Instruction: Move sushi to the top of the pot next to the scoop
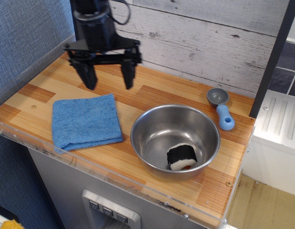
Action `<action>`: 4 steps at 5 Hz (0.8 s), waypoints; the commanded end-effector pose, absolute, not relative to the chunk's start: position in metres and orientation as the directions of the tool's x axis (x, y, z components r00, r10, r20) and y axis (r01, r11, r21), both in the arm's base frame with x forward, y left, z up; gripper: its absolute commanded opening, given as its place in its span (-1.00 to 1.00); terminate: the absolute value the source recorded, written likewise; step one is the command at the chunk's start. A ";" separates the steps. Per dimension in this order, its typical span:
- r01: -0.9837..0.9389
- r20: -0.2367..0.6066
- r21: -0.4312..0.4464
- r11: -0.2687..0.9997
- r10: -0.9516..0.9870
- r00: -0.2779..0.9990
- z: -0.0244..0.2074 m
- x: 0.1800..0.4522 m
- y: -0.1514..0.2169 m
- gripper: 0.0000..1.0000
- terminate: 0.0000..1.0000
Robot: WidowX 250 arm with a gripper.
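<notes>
The sushi (182, 157), a black-wrapped roll with white rice, lies inside the pot (142, 128), a large shiny steel bowl at the front right of the counter. The scoop (221, 107), with a grey cup and a light-blue handle, lies just behind and to the right of the pot. My gripper (109, 85) hangs open and empty above the wooden counter, behind the blue cloth and well to the left of the pot.
A folded blue cloth (85, 120) lies at the front left. A grey plank wall (195, 38) backs the counter and a blue panel (28, 33) stands at its left. A dark post (276, 52) rises at the right end.
</notes>
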State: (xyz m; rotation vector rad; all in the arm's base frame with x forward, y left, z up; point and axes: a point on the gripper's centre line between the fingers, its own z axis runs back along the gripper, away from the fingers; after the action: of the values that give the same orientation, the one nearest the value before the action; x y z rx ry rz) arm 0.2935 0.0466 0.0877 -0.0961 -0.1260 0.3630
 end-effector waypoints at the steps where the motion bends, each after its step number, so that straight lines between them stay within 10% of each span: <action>1: -0.220 0.205 -0.066 0.973 0.229 0.952 0.110 0.289 -0.013 1.00 -1.00; 4: -0.062 0.186 0.030 0.998 0.055 0.981 0.092 0.280 -0.066 1.00 -1.00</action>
State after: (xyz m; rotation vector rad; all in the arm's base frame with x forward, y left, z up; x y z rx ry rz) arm 0.2807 -0.0662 0.0855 0.0440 -0.1555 0.0619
